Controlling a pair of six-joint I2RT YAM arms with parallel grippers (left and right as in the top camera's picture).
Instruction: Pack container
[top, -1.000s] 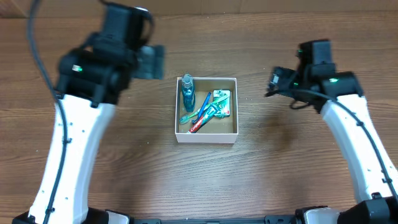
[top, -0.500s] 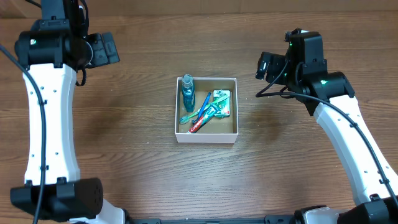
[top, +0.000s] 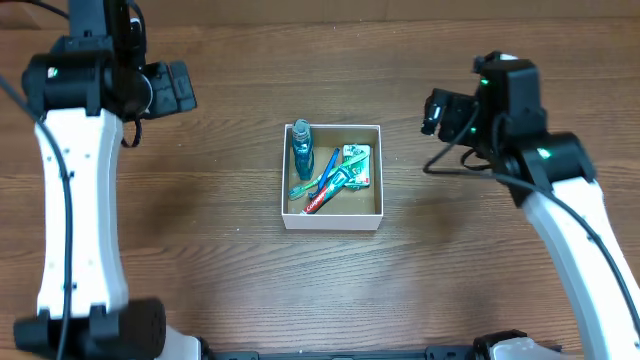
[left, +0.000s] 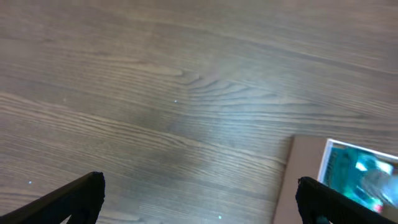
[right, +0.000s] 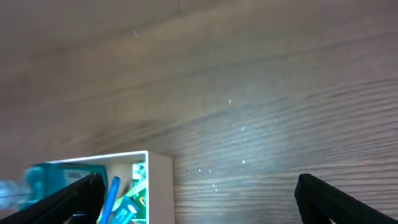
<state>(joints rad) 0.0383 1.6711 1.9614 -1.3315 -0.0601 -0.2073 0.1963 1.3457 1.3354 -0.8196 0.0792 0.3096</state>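
Observation:
The container (top: 379, 178), a small square white box with a brown inside, sits at the table's middle. In it lie a teal bottle (top: 301, 148), a blue toothbrush, a red-and-white tube and a green packet (top: 356, 165). My left gripper (top: 172, 86) is raised at the far left, open and empty; its wrist view shows the container's corner (left: 303, 171) at lower right. My right gripper (top: 437, 110) is raised right of the container, open and empty; its wrist view shows the container's wall (right: 159, 186) at lower left.
The wooden table (top: 200, 250) runs around the container on all sides. My two white arms reach in from the front left and front right.
My left arm swung from above the container's left out to the far left and is still moving. My right gripper rose slightly.

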